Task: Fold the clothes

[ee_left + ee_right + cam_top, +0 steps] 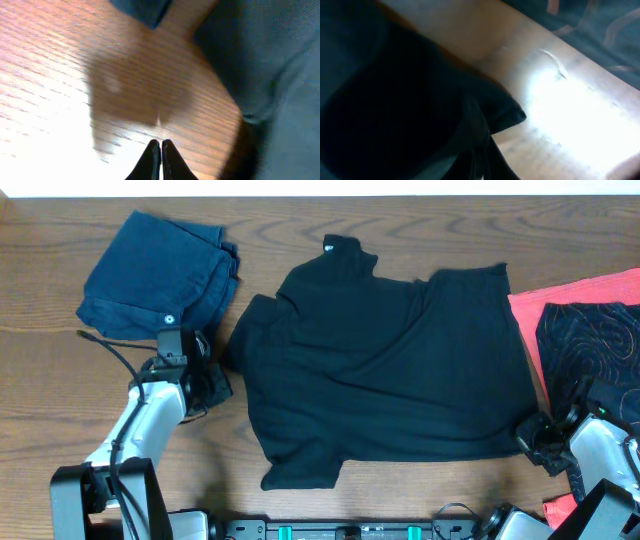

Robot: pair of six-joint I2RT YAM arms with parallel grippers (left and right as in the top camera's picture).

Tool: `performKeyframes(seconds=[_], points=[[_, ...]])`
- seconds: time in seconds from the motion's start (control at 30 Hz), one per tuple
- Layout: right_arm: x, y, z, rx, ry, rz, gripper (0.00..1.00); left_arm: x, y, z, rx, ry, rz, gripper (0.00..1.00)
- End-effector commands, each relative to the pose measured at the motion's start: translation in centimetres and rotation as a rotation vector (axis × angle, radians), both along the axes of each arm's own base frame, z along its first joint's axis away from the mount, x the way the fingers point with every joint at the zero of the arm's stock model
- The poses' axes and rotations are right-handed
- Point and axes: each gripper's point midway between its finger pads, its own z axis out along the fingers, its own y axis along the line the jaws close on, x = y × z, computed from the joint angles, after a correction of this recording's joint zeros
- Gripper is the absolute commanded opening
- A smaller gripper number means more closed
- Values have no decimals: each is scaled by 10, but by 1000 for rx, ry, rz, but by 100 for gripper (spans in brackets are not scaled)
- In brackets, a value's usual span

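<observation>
A black short-sleeved T-shirt lies spread flat across the middle of the table, with a small white tag on the sleeve at the top. My left gripper is just left of its collar end. In the left wrist view its fingers are shut and empty over bare wood, with the shirt to the right. My right gripper is at the shirt's lower right corner. In the right wrist view its fingers are shut on the shirt's hem.
A folded dark blue garment lies at the back left. It also shows in the left wrist view. A red garment and a black patterned garment lie at the right edge. Wooden table.
</observation>
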Motion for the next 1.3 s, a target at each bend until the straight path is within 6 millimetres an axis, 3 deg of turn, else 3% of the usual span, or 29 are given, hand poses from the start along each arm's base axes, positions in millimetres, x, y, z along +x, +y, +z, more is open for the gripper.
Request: performKeyframes(seconds=[0.0,0.17,0.4,0.57,0.67,0.77,0.93,1.27], points=[[0,14,-6,76,-23,48,5,5,-23,18,-132,-18,-59,8],[-1,14,-6,74,-20,47,7,-28,-58,26,-330,90,-122,23],[-4,15,-6,81,-7,46,7,-67,-80,8,-345,193,-235,26],[-11,14,-7,71,29,33,27,-65,-92,-13,-320,120,-289,26],[-11,13,-6,79,20,7,29,-62,-79,-25,-240,111,-251,25],[-12,6,-3,72,0,-33,29,-59,-66,-30,-167,115,-207,13],[-9,3,7,91,-57,-75,29,-34,-36,-33,-8,41,-77,6],[-7,8,17,100,-99,-42,37,24,6,0,16,-138,95,6]])
